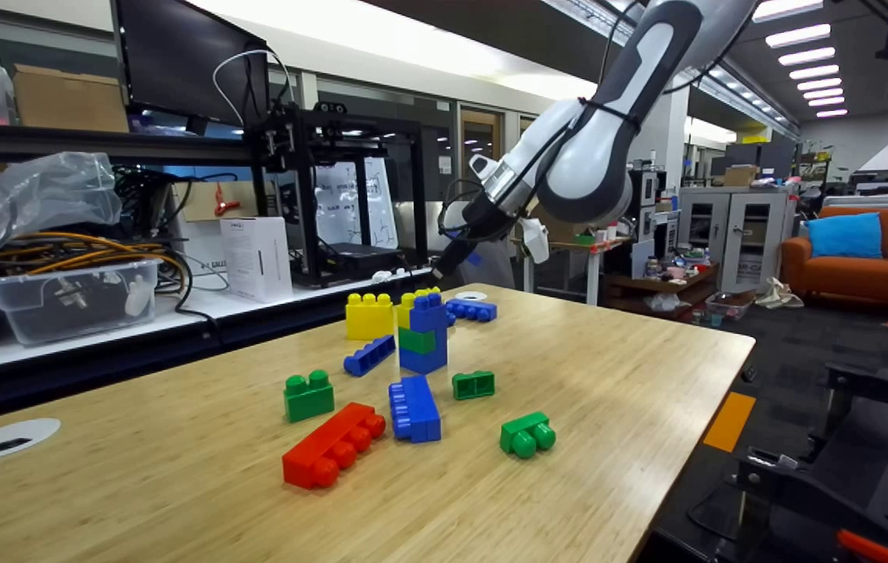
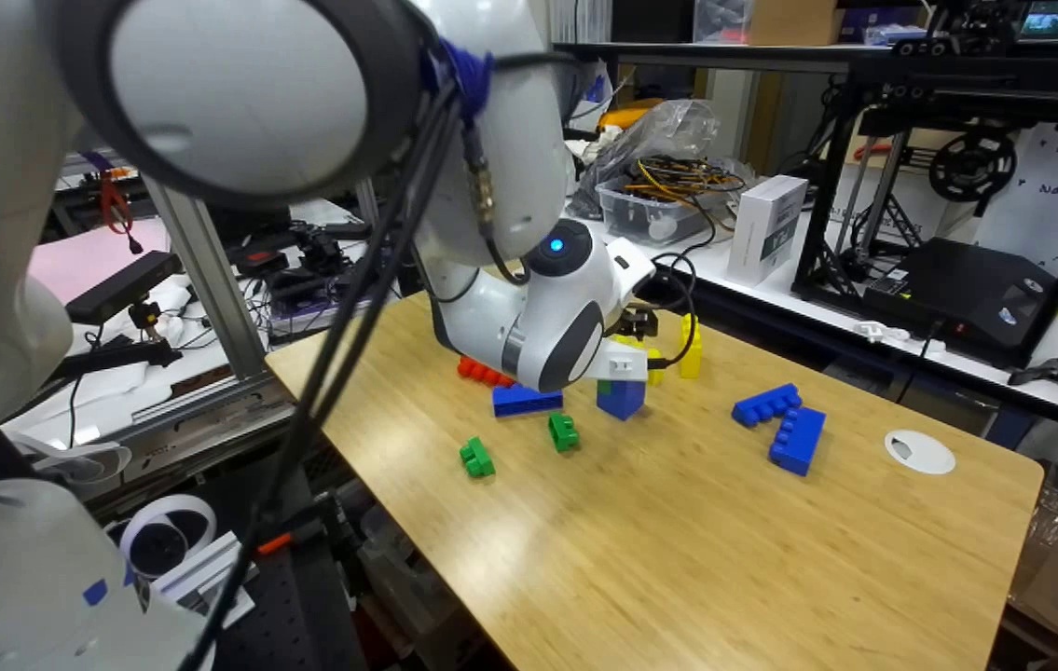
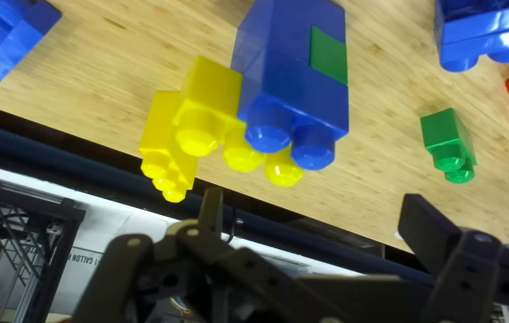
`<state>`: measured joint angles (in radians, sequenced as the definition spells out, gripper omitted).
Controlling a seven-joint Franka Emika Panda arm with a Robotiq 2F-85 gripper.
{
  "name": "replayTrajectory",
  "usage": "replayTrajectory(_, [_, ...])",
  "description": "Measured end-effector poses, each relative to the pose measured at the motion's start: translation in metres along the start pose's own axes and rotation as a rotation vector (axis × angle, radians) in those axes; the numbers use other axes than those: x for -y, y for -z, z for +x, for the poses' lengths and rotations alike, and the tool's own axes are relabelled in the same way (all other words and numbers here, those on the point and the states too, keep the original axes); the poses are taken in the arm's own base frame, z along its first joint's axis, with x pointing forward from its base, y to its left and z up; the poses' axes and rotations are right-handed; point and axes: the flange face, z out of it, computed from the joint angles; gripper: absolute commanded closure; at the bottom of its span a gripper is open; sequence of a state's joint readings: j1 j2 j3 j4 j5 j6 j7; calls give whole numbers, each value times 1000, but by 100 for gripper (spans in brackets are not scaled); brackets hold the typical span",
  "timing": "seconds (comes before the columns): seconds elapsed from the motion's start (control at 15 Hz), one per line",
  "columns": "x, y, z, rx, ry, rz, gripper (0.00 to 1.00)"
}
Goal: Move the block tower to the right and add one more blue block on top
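The block tower (image 1: 422, 356) stands upright on the table, blue at its base, a green piece in its middle. At its top a small blue block (image 3: 290, 112) with two studs sits against a yellow brick (image 3: 214, 89). In an exterior view the robot's wrist covers most of the tower (image 2: 622, 401). My gripper (image 3: 312, 197) is open, its fingers wide apart with nothing between them. It hangs clear of the tower, close to its top. Just beyond the tower is a separate yellow brick (image 1: 369, 319).
Two blue bricks (image 2: 766, 404) (image 2: 797, 440) lie at one side of the tower. Around its other side are a wide blue brick (image 1: 415, 409), a red brick (image 1: 334, 446) and three small green bricks (image 1: 309, 397). A shelf with a 3D printer borders the table's back edge.
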<state>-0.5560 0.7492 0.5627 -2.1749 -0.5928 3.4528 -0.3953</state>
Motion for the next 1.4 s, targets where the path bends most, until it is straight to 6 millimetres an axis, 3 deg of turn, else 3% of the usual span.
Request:
replayTrajectory(0.47, [0,61,47,203,82,-84,0])
replayTrajectory(1.0, [37,76,81,396,170,42,0])
replayTrajectory(1.4, [9,99,90,460,210,168,0])
